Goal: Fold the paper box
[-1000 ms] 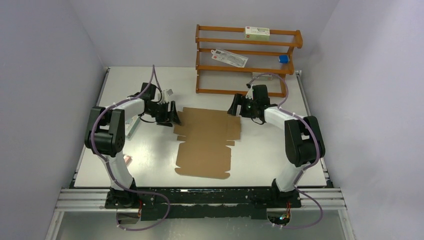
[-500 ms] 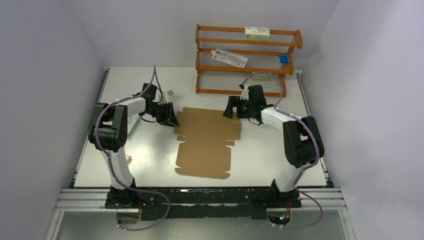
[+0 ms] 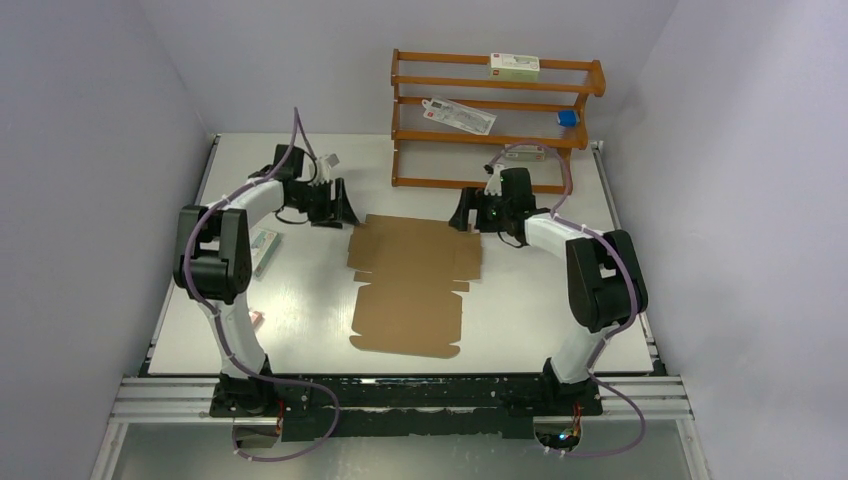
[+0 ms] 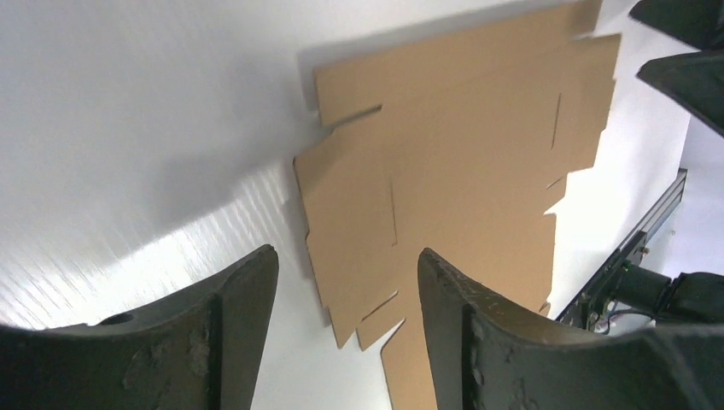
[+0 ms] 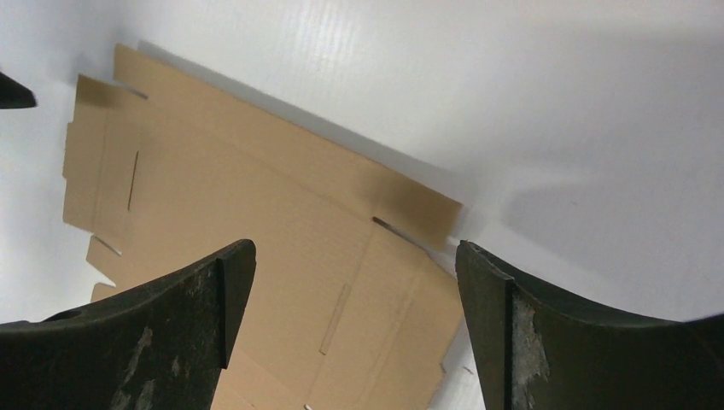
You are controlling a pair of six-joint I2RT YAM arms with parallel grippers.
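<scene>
- The paper box [image 3: 410, 280] lies unfolded and flat at the middle of the white surface [image 3: 560, 330]. Its wide, flapped part is toward 12 o'clock and a narrower panel runs toward 6 o'clock.
- The left arm [image 3: 215, 265] rises from its base at 7 o'clock to a raised black joint. Its white forearm then reaches toward 1 o'clock, and the wrist turns so the tool points toward 3 o'clock.
- The left fingers [image 3: 338, 205] sit at about 10 o'clock of the sheet, near its far-left corner and apart from it.
- In the left wrist view the left fingers [image 4: 230, 342] stand apart with nothing between them. The cardboard [image 4: 461, 162] lies on the surface beyond their tips.
- The right arm [image 3: 600, 280] rises from its base at 5 o'clock to a raised black joint. Its forearm stretches toward 10 o'clock, and the wrist aims toward 9 o'clock.
- The right fingers [image 3: 462, 218] are at the sheet's far-right corner, at about 1 o'clock of it. Whether they touch the cardboard cannot be told.
- In the right wrist view the right fingers [image 5: 196, 316] are spread wide and hold nothing. The corner of the sheet [image 5: 282, 239] shows in the gap between them.
- A wooden rack [image 3: 495, 135] stands at 12 o'clock on the surface.
- A small white carton [image 3: 265, 250] lies at 9 o'clock, just beside the left arm.
</scene>
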